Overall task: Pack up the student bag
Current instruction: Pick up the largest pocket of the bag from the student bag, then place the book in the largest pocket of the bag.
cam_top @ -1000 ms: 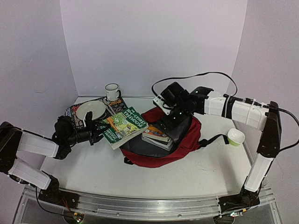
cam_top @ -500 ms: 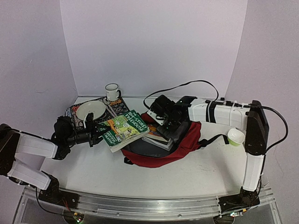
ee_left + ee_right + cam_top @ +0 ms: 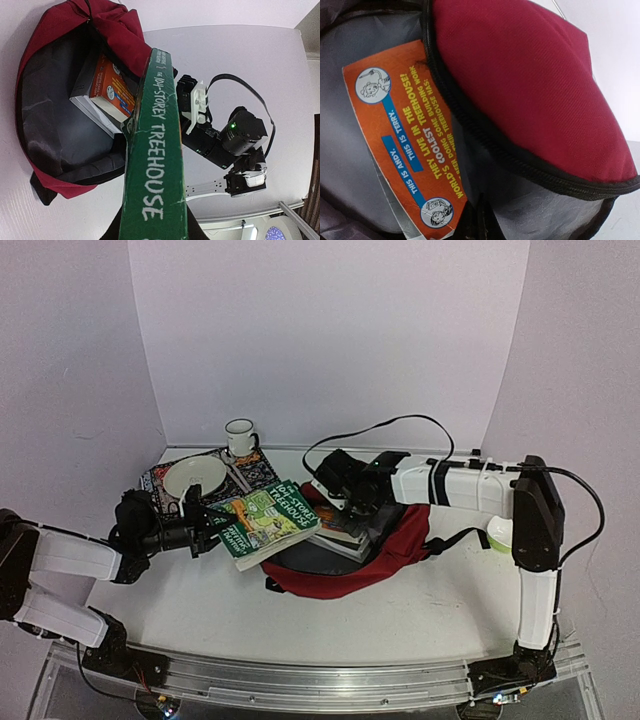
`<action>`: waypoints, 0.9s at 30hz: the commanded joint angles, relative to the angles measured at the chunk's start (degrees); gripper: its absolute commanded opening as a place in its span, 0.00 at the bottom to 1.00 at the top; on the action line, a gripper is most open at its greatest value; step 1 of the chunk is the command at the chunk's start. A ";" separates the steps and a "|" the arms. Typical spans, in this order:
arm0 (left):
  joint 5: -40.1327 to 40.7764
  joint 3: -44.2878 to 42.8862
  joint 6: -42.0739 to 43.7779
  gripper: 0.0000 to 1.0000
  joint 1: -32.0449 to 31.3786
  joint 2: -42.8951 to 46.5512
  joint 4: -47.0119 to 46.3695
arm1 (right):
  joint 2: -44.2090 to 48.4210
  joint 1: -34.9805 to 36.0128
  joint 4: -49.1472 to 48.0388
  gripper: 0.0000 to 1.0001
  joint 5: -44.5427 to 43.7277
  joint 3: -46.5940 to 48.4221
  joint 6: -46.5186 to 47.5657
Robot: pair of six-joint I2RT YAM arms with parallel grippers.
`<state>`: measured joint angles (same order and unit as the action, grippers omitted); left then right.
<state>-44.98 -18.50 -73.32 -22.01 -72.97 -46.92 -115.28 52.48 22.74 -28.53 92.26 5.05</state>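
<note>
Right pincer (image 3: 479,220): fingers pressed together at the mouth of the student bag (image 3: 330,585). They appear to nip a fold of the grey lining just inside the black zipper rim. Creases in the fabric run down into the tips, but the contact sits at the frame edge, so the grip itself is a judgement. The bag lies on the table directly beneath this pincer, mouth open toward the left pincer (image 3: 205,524), red flap on the far side of the fingers. Probable reason for the hold: the soft fabric sags shut, so one lip must be lifted or pinned for a book to slide in. Just ahead of the tips, inside the bag, an orange book (image 3: 405,135) lies flat on a paler book (image 3: 85,97); flat stacking leaves room on top. Left pincer: clamped on one end of a green paperback (image 3: 265,518), spine toward the wrist camera. The book stretches out ahead of the fingers, its free end reaching the bag's rim close to the right pincer. Gripping one end lets the free end enter first. The book is not yet inside. Judged step: feed the green paperback onto the stack while the right side holds the opening. Risk: a corner snags the zipper rim or knocks the right fingers. Beyond the left pincer stand a white plate (image 3: 195,477) and a mug (image 3: 239,436), not involved.
</note>
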 commanded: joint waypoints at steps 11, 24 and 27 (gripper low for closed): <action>0.39 -8.64 -0.25 0.00 -6.25 -4.81 -5.06 | 13.07 -0.15 -3.86 0.00 6.43 3.82 -3.23; -0.82 -14.97 -6.01 0.00 -10.63 -16.05 -5.14 | 18.36 -0.12 -13.92 0.00 13.45 -1.71 -6.37; -1.25 -14.31 -7.19 0.00 -11.72 -16.44 -5.05 | 18.63 -0.13 -15.00 0.00 12.67 -2.19 -6.74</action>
<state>-44.44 -30.65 -77.48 -32.08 -89.23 -46.56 -101.34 51.79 14.73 -16.75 90.01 0.41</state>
